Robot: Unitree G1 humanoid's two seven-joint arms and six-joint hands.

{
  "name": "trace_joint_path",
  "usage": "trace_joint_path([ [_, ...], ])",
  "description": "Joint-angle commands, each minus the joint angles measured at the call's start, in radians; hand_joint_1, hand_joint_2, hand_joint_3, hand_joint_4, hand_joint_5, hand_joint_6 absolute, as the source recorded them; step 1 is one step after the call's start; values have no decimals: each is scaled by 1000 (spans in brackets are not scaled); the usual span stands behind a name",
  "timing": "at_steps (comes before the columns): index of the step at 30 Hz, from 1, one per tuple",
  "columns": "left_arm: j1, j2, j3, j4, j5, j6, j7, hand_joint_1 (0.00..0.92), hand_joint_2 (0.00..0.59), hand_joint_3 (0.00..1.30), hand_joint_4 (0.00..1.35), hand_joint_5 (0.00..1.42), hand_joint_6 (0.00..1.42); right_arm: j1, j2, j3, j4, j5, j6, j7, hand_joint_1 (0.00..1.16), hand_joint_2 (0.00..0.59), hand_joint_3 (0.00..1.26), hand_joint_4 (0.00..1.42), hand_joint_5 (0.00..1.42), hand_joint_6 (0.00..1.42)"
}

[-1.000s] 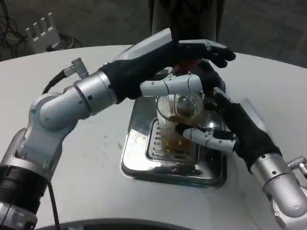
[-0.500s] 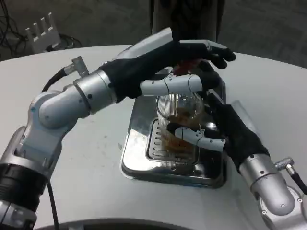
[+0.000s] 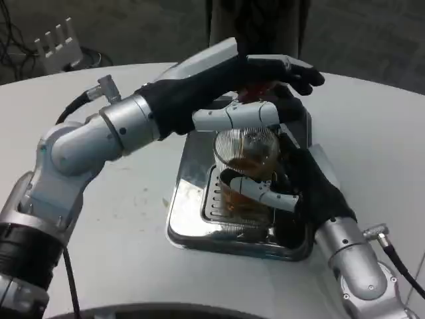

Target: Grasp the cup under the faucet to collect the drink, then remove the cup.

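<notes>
My right hand (image 3: 292, 189) is wrapped around the cup (image 3: 244, 166), its white fingers (image 3: 260, 191) curled across the near side of the ribbed wall about halfway up, and the black palm pressed against the cup's right flank. The cup stands on the slotted grate of the steel drip tray (image 3: 192, 226), which sits near the middle of the tabletop (image 3: 133, 212), closer to the far edge than the near one. My left hand (image 3: 265, 90) reaches over from the left, one white finger lying along the cup's rim line and the dark fingers spread over the red faucet lever (image 3: 255, 90) above; whether they press it I cannot tell. The cup looks like clear, thin, ribbed plastic with amber drink in it, roughly half full by my guess, so I expect it to be light but top-sloshy, and soft enough to buckle if I squeeze hard. The ribs should give some bite, though any splash on the wall would make it slick. I judge the mid-wall hold is right: low enough to stay stable, clear of the rim, with firm, even pressure and the cup kept upright as it comes away.
</notes>
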Motion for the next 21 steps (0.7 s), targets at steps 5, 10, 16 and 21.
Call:
trace_joint_path([
  [5, 11, 23, -21, 22, 34, 0, -35, 0, 129, 303, 280, 332, 349, -12, 21, 5, 25, -2, -24, -41, 761, 170, 5, 54, 123, 129],
  [10, 12, 28, -24, 19, 35, 0, -40, 0, 129, 304, 285, 339, 349, -10, 31, 9, 25, 7, -21, -43, 755, 175, 0, 46, 122, 117],
  [16, 8, 30, -24, 20, 37, 1, -40, 0, 130, 306, 292, 342, 349, -5, 38, 15, 20, -3, -15, -54, 743, 174, 0, 44, 122, 97],
  [21, 9, 34, -25, 17, 38, 1, -44, 0, 130, 308, 293, 342, 348, 1, 50, 23, 15, -19, -7, -80, 740, 176, 0, 44, 122, 96],
])
